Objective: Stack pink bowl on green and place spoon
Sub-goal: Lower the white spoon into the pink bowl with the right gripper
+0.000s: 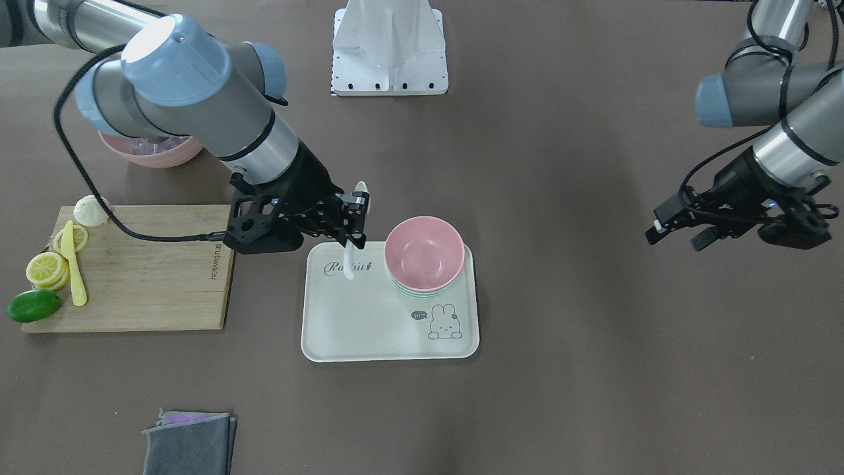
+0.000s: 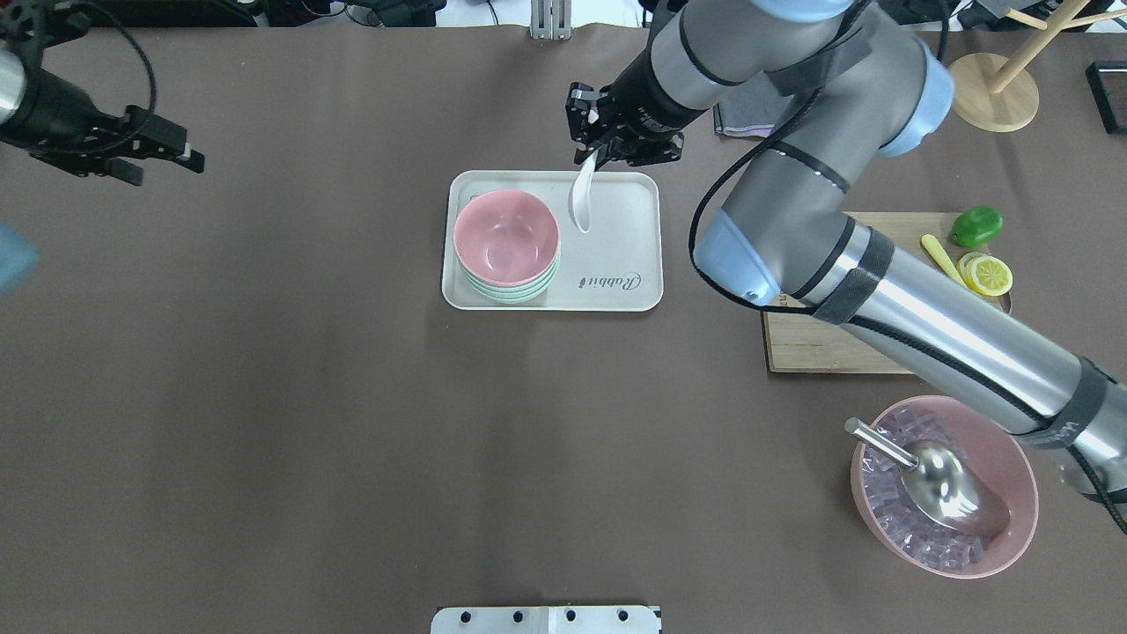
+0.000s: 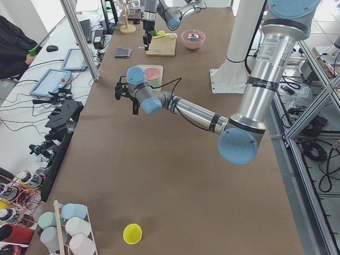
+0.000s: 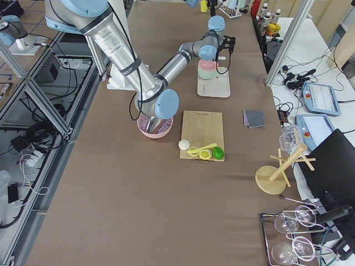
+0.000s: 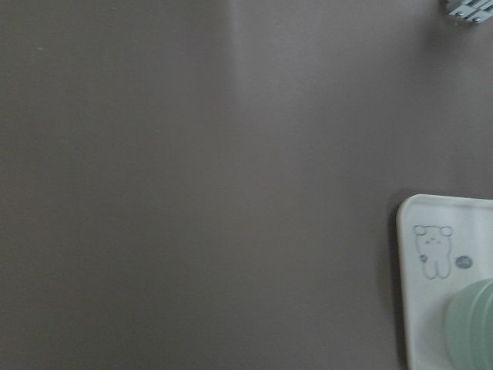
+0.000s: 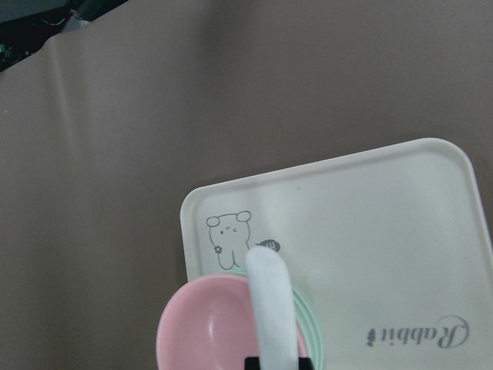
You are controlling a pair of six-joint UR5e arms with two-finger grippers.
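Note:
The pink bowl [image 1: 423, 252] sits nested in the green bowl [image 1: 422, 292] on a cream rabbit tray [image 1: 369, 323]. In the overhead view the pink bowl [image 2: 506, 236] and the green rim [image 2: 511, 293] fill the tray's [image 2: 616, 255] left half. My right gripper [image 1: 356, 221] is shut on a white spoon [image 1: 349, 260] and holds it bowl-down over the tray beside the bowls. The spoon shows overhead [image 2: 582, 207] and in the right wrist view [image 6: 271, 308]. My left gripper [image 1: 676, 231] is open and empty, far off to the side.
A wooden cutting board [image 1: 145, 277] carries lemon slices [image 1: 47, 269], a lime [image 1: 33, 305] and a yellow knife [image 1: 76, 270]. A pink bowl of ice with a metal scoop [image 2: 942, 493] stands near the robot. A grey cloth [image 1: 188, 445] lies at the far edge.

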